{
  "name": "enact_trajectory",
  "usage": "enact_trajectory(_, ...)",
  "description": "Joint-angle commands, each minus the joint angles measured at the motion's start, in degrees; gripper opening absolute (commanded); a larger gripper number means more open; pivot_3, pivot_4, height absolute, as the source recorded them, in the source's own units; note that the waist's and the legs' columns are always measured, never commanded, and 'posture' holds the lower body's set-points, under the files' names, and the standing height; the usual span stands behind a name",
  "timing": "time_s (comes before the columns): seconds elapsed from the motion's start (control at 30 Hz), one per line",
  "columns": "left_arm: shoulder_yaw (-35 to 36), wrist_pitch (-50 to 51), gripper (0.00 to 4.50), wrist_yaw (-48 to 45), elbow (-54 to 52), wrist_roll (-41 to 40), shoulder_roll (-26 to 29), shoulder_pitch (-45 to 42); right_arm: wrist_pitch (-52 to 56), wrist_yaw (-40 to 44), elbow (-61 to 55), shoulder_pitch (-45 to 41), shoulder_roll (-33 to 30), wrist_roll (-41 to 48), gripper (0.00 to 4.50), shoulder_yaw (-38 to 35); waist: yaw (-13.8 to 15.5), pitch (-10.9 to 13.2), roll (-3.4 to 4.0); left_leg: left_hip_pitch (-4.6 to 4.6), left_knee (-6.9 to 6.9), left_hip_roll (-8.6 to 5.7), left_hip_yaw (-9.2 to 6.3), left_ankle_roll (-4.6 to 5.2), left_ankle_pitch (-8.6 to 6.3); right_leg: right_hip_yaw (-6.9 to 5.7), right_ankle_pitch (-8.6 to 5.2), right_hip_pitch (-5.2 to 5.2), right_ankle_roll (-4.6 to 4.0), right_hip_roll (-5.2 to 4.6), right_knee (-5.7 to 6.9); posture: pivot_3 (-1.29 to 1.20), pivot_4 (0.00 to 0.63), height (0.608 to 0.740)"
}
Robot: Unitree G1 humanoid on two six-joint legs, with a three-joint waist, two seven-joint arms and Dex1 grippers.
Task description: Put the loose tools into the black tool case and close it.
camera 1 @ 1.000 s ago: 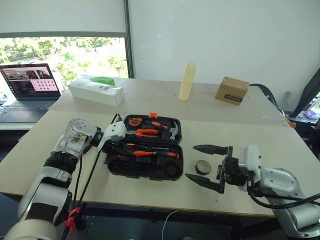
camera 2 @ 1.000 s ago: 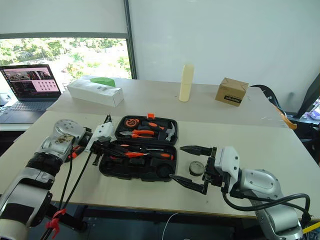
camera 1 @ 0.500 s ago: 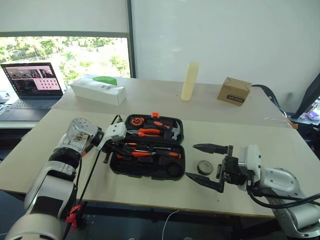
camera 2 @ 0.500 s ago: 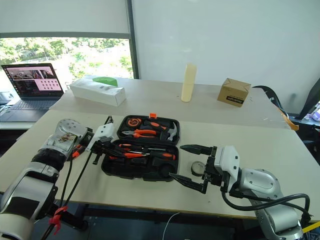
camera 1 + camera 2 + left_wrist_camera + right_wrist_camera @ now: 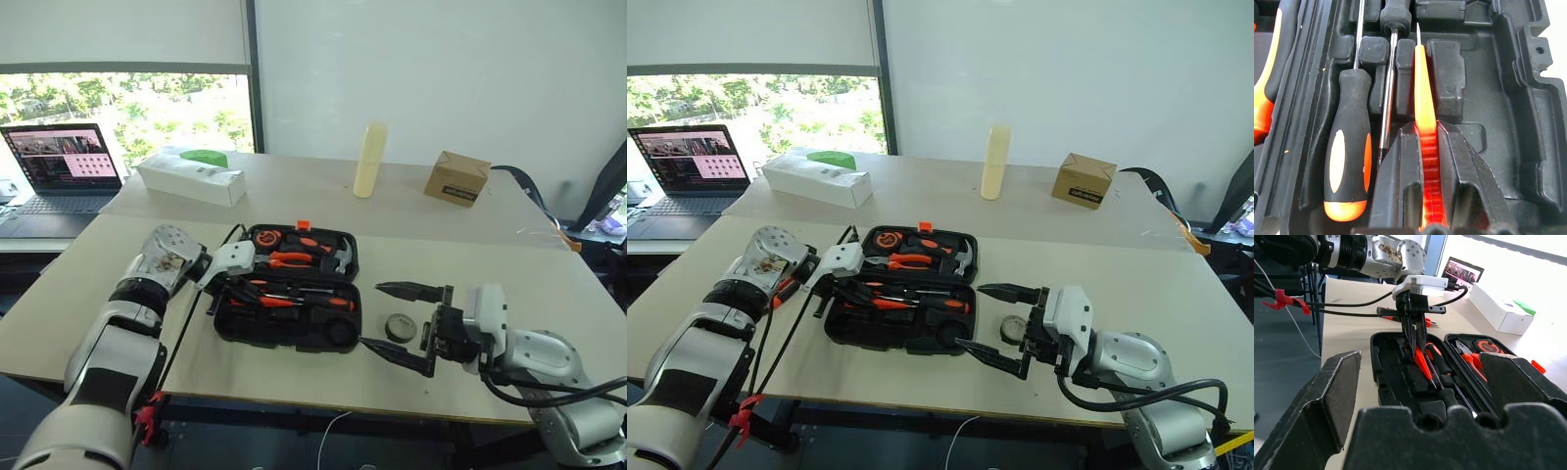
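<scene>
The black tool case lies open at the table's middle. My left gripper is shut on the small slim orange tool, holding it point-first just over the slots of the case's near half. It also appears as the left gripper in the right wrist view. Two screwdrivers lie in slots beside the tool. A small grey tape roll sits on the table right of the case. My right gripper hangs open beside the roll, holding nothing. An orange tool lies on the table left of the case, mostly hidden by my left wrist.
Orange pliers, a hammer and a tape measure sit in the case's far half. Further back stand a laptop, a long white box, a pale yellow cylinder and a brown cardboard box. The table's front edge runs close below the case.
My left gripper has tipped downward and edged a little toward the case's near half with the slim orange tool. The right gripper has stayed where it was, open.
</scene>
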Motion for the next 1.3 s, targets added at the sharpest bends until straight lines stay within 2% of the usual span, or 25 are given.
enact_trajectory(0.03, -2.15, 0.63, 0.03, -0.54, 0.75, 1.15, 0.76, -0.95, -0.58, -0.51, -1.42, -0.62, 0.18, 0.50, 4.50, -0.57, 0.00, 0.00, 0.00, 0.01, 0.00, 0.00, 0.00, 0.00, 0.00, 0.00, 0.00, 0.01, 0.00, 0.00, 0.00, 0.00, 0.150, 0.740)
enact_trajectory(0.27, -0.29, -0.42, 0.03, -0.05, 1.40, 1.57, 1.35, -0.87, -0.85, -0.24, -0.60, -1.11, 0.17, 0.50, 4.50, -0.30, -0.12, 0.00, 0.00, 0.09, 0.01, 0.01, 0.00, 0.00, 0.00, 0.02, 0.00, 0.05, 0.00, 0.00, 0.05, 0.00, 0.150, 0.740)
enact_trajectory(0.33, -0.40, 0.28, 1.04, -0.39, 0.99, 0.80, 1.26, -0.79, -0.96, -0.13, -0.24, -1.37, 0.27, 0.41, 4.50, -0.10, -0.15, 0.00, 0.00, 0.09, 0.02, 0.01, 0.00, 0.00, 0.00, 0.03, 0.00, 0.05, 0.00, 0.00, 0.07, 0.00, 0.150, 0.740)
enact_trajectory(0.57, 1.92, -2.22, 3.51, -0.54, -0.59, -4.64, 1.37, -1.45, -1.16, 0.48, 0.82, -2.22, 0.30, 0.50, 4.50, 0.12, -0.02, 0.00, 0.00, 0.03, 0.05, 0.00, -0.01, 0.00, 0.00, 0.02, 0.00, 0.03, 0.00, 0.00, 0.06, 0.00, 0.150, 0.740)
enact_trajectory(0.73, 1.87, 2.77, 3.51, -0.54, -4.13, -13.40, 3.86, -3.01, -1.32, 0.97, 1.44, -2.58, 0.39, 0.44, 4.50, 0.23, -0.03, 0.00, 0.00, -0.05, 0.14, 0.02, -0.05, 0.02, -0.01, 0.00, 0.01, 0.01, 0.02, 0.00, 0.09, 0.00, 0.150, 0.740)
enact_trajectory(0.83, 1.52, 0.71, 3.51, -0.54, -5.61, -15.76, 5.39, -1.77, -1.36, 0.91, 1.42, -2.58, 0.60, 0.29, 4.50, 0.48, -0.03, 0.00, 0.00, -0.03, 0.14, 0.02, -0.06, 0.02, -0.01, 0.00, 0.01, 0.01, 0.02, 0.00, 0.08, 0.00, 0.150, 0.740)
enact_trajectory(0.9, 2.17, -0.41, 2.99, -0.54, -6.64, -17.49, 5.73, -0.02, -1.41, 0.74, 1.29, -2.41, 0.85, 0.18, 4.50, 0.57, -0.05, 0.00, 0.00, -0.02, 0.15, 0.02, -0.05, 0.02, -0.01, 0.01, 0.01, 0.01, 0.02, 0.00, 0.09, 0.00, 0.150, 0.740)
enact_trajectory(0.93, 2.94, -1.65, 2.89, -0.54, -6.88, -17.80, 5.61, 1.16, -1.47, 0.61, 1.18, -2.29, 0.99, 0.07, 4.50, 0.65, -0.05, 0.00, 0.00, -0.01, 0.15, 0.02, -0.05, 0.02, -0.01, 0.01, 0.01, 0.01, 0.02, 0.00, 0.09, 0.00, 0.150, 0.740)
enact_trajectory(1.07, 1.86, -1.74, 1.31, -0.54, -9.27, -18.95, 6.09, 6.28, -1.58, 0.21, 0.71, -1.88, 1.60, -0.31, 4.50, 0.87, -0.21, 0.00, 0.00, 0.05, 0.16, 0.03, -0.03, 0.01, -0.01, 0.05, 0.01, 0.03, 0.02, 0.00, 0.13, 0.00, 0.150, 0.740)
enact_trajectory(1.13, 2.94, -4.57, 0.67, -0.54, -8.81, -17.21, 4.97, 7.63, -1.57, 0.25, 0.84, -2.06, 1.77, -0.42, 4.50, 0.90, -0.14, 0.00, 0.00, 0.01, 0.18, 0.04, -0.03, 0.00, 0.00, 0.04, 0.01, 0.00, 0.01, 0.02, 0.15, 0.00, 0.150, 0.740)
enact_trajectory(1.17, 3.35, -5.95, 0.21, -0.50, -8.44, -16.19, 4.54, 8.05, -1.57, 0.26, 0.89, -2.12, 1.84, -0.45, 4.50, 0.90, -0.09, 0.00, 0.00, -0.01, 0.22, 0.04, -0.02, 0.00, 0.00, 0.02, 0.01, 0.00, 0.01, 0.01, 0.16, 0.00, 0.150, 0.740)
enact_trajectory(1.3, 4.09, -7.15, 0.10, 1.58, -7.06, -13.51, 3.27, 8.89, -1.71, 0.41, 1.08, -2.36, 2.02, -0.68, 4.50, 0.98, 0.26, 0.00, 0.00, -0.07, 0.33, 0.01, -0.03, 0.03, -0.02, -0.01, 0.04, 0.03, 0.05, -0.02, 0.14, 0.00, 0.150, 0.740)
